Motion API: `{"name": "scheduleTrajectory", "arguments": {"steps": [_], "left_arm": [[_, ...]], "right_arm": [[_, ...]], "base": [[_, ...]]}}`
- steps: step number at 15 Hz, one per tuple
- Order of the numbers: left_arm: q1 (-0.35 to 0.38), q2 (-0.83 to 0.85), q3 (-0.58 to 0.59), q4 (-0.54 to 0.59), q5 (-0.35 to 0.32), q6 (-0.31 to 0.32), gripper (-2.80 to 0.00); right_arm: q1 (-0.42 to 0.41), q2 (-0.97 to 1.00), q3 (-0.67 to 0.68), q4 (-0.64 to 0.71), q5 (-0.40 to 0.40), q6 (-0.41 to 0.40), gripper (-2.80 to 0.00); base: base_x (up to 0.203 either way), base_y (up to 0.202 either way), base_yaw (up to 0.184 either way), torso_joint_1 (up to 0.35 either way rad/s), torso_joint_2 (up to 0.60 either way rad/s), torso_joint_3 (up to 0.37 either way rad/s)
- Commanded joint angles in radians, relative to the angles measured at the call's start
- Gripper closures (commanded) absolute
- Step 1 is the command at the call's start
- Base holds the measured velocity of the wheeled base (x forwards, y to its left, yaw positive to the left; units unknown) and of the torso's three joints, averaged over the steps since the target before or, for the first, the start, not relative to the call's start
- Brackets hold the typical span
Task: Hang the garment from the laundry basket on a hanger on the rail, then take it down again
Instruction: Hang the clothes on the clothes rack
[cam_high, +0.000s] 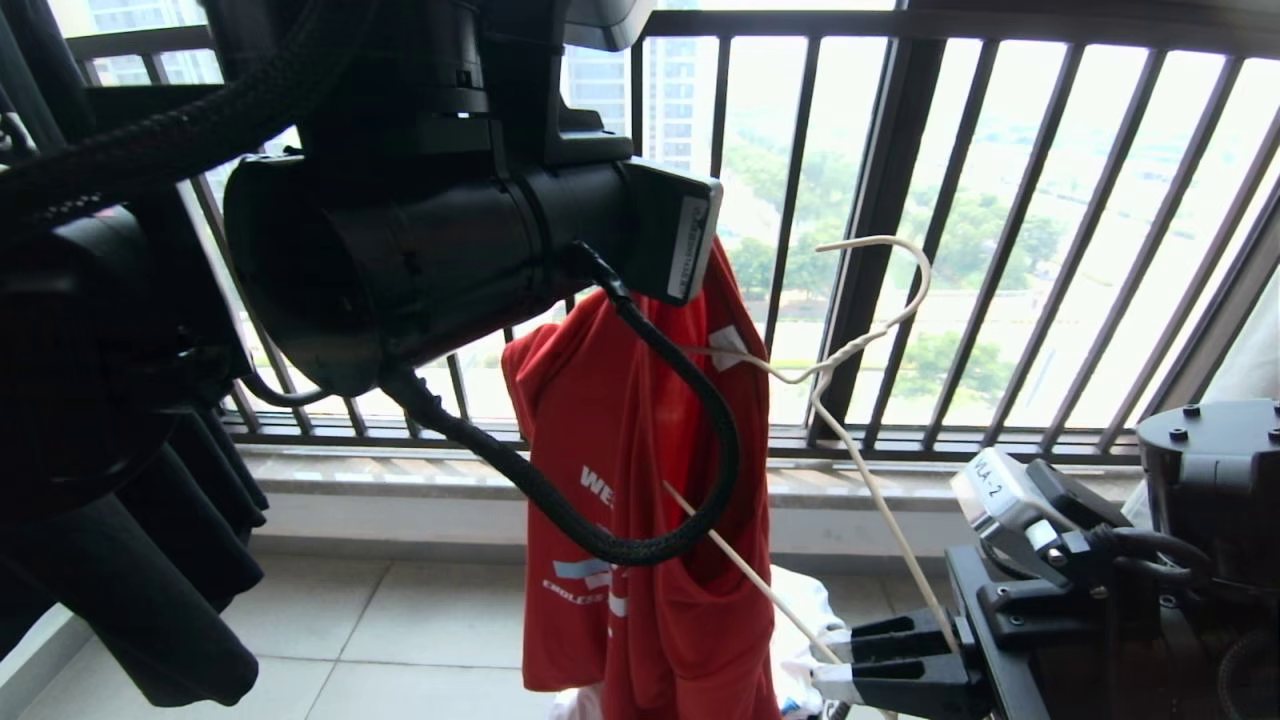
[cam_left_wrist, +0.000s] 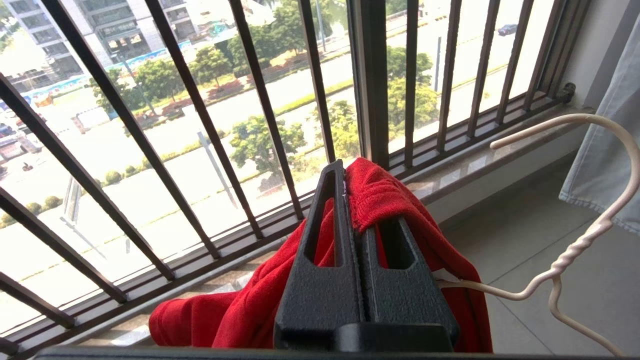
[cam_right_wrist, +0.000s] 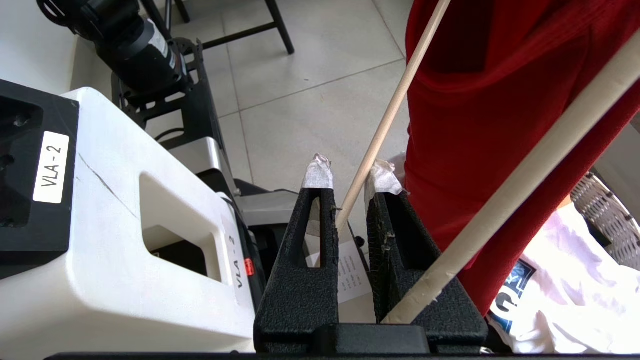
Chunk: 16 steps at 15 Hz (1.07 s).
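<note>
The red garment (cam_high: 640, 450) hangs in front of the window, bunched, with its white chest print partly showing. My left gripper (cam_left_wrist: 352, 190) is shut on a fold of the garment (cam_left_wrist: 390, 200) near the collar; in the head view its fingers are hidden behind the left wrist (cam_high: 450, 250). The white wire hanger (cam_high: 850, 350) is tilted, one arm inside the neck opening by the white label. Its other end runs down to my right gripper (cam_high: 832, 662). That right gripper (cam_right_wrist: 350, 175) is shut on the hanger (cam_right_wrist: 525, 177). The laundry basket (cam_right_wrist: 610, 225) sits below the shirt. The rail is out of view.
The black barred window railing (cam_high: 1000, 250) and its stone sill (cam_high: 400, 480) stand just behind the shirt. A black garment (cam_high: 150, 580) hangs at the left, a pale grey-blue one (cam_left_wrist: 610, 150) at the right. A white printed garment (cam_right_wrist: 550, 280) lies in the basket. The white robot base (cam_right_wrist: 125, 225) is close.
</note>
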Motion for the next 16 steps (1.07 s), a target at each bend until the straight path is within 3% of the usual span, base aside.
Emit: {"name": "scheduleTrajectory", "arguments": {"steps": [1,9,16], "left_arm": [[0.029,-0.021,0.007,0.011,0.003,0.003,0.00],[0.036,-0.052,-0.021,0.162,0.007,0.013,0.00],[0.127,-0.014,-0.190,0.172,0.036,0.045,0.00]], "right_arm": [[-0.001,-0.014,0.001,-0.004,-0.001,-0.002,0.00],[-0.060,-0.014,-0.015,-0.007,-0.028,-0.006,0.00],[-0.054,-0.005,0.005,0.059,-0.026,-0.125,0.00]], "base": [[0.000,0.000,0.000,0.000,0.00,0.000],[0.000,0.000,0.000,0.000,0.00,0.000],[0.000,0.000,0.000,0.000,0.00,0.000]]}}
